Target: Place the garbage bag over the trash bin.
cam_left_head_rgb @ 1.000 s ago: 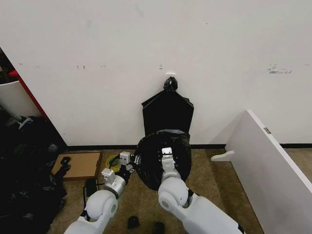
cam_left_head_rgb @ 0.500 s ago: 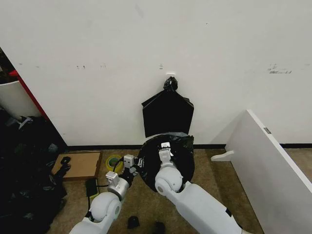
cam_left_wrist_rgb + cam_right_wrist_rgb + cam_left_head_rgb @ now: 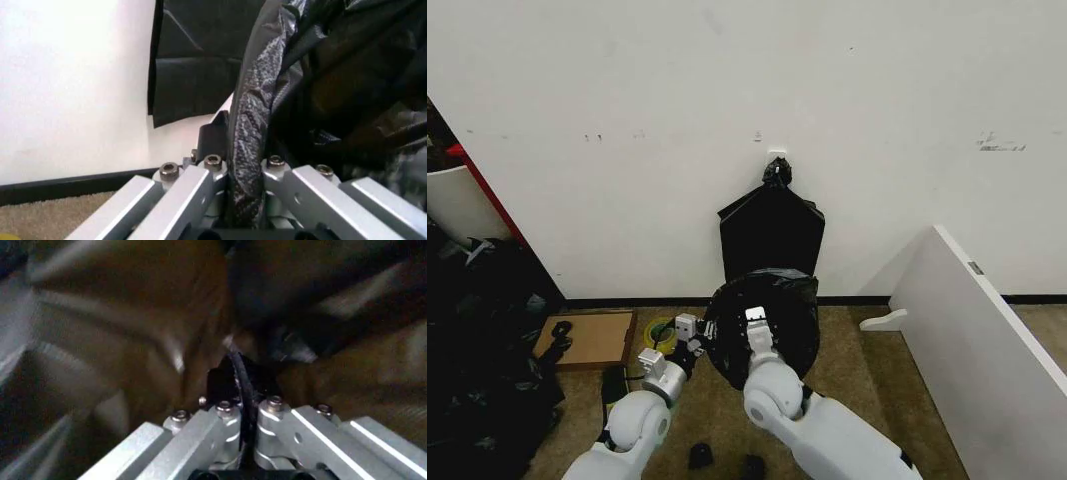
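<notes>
Garbage bag, glossy black, held open on the floor by the wall, left gripper pinching its rim and right gripper down inside its opening; spreading step likely, bin rim to be found next.

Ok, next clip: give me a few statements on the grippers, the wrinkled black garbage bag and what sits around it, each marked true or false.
1. The left gripper is shut on a fold of the glossy, wrinkled black plastic garbage bag. True.
2. The right gripper hangs open above the floor. False: it is shut on black bag film.
3. A flat, squarish black bag with a knotted top hangs on the white wall behind the garbage bag. True.
4. A brown cardboard box lies to the robot's right of the garbage bag. False: it lies to the robot's left.
</notes>
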Tool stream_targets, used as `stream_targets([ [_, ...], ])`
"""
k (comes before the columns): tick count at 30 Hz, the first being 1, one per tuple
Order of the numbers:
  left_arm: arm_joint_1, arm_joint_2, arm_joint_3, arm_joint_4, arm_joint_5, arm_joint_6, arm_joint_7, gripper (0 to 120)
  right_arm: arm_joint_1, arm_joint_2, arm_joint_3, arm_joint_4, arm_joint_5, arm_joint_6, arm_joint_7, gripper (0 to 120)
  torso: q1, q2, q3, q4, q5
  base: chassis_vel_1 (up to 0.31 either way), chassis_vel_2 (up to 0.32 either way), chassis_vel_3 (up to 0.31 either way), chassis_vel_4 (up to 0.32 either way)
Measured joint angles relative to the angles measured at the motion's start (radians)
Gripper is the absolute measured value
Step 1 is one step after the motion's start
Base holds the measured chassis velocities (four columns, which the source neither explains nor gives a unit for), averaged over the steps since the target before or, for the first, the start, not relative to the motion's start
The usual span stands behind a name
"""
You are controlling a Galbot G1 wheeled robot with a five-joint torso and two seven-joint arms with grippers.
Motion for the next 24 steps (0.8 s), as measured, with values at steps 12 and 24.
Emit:
stream_targets([
  [12, 0.005, -0.004, 0.028, -0.007, 0.000, -0.011, 0.018, 0, 0.086, 0.105, 0.023, -0.210, -0.081, 0.027, 0.016, 0, 0.000, 0.000, 0.000, 0.0002, -0.0002, 0.000, 0.000, 0.000, 0.000],
  [24, 0.023, 0.020, -0.008, -0.010, 0.001, -0.066, 0.088, 0, 0.155, 0.150, 0.009, -0.318, -0.114, 0.031, 0.021, 0, 0.000, 0.000, 0.000, 0.0002, -0.0001, 0.000, 0.000, 0.000, 0.000],
])
